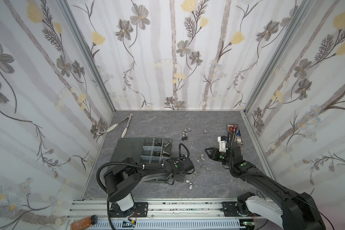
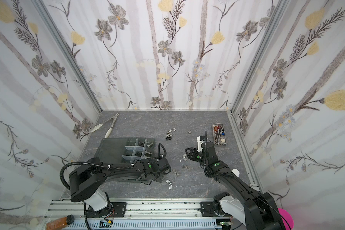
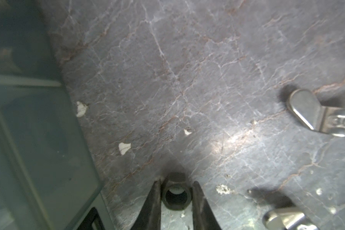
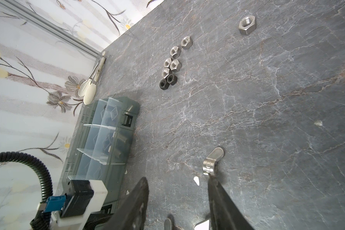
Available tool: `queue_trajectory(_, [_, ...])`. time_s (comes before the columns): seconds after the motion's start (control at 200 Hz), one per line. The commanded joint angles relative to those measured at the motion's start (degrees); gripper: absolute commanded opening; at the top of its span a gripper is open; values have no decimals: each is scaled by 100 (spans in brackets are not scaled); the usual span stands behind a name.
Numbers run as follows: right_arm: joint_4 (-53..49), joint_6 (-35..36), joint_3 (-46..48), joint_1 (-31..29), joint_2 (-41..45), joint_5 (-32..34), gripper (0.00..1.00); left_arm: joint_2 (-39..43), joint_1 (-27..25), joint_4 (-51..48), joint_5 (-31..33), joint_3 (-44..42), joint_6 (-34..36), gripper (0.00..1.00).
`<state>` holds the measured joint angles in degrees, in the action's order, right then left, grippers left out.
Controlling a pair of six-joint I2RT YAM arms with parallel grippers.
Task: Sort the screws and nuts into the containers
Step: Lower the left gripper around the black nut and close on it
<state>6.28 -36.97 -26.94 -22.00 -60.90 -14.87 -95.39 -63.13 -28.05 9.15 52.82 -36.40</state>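
My left gripper [image 3: 176,183] is shut on a black hex nut [image 3: 176,196], low over the table beside the organiser tray [image 1: 127,147]; in both top views the wrist hides its fingers. Screws [image 1: 166,145] lie in the containers [image 1: 157,148] of clear dividers at the tray's right end. Several silver and black nuts [image 1: 185,133] cluster behind, and a lone silver nut [image 4: 247,24] lies apart. My right gripper [image 4: 177,178] stands open and holds nothing, one fingertip right next to a silver wing nut [image 4: 212,161]. Other wing nuts [image 1: 205,167] [image 3: 317,113] are scattered between the arms.
Long metal tongs [image 1: 126,124] lie at the back left by the wall. A narrow metal tray of scissors [image 1: 235,133] stands at the back right, behind my right arm. Small white chips [image 3: 125,148] dot the grey marbled table.
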Motion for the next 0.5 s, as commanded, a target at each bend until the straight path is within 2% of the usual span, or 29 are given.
queue_trajectory(0.0, [57,33,-48,-1,47,-51,50,47,3,19,155,79,-16,21])
queue_trajectory(0.25, [44,57,-23,2,94,-48,50,472,91,-68,340,185,-42,20])
queue_trajectory(0.495, [127,56,63,-5,76,-96,50,1217,570,-117,328,229,65,20])
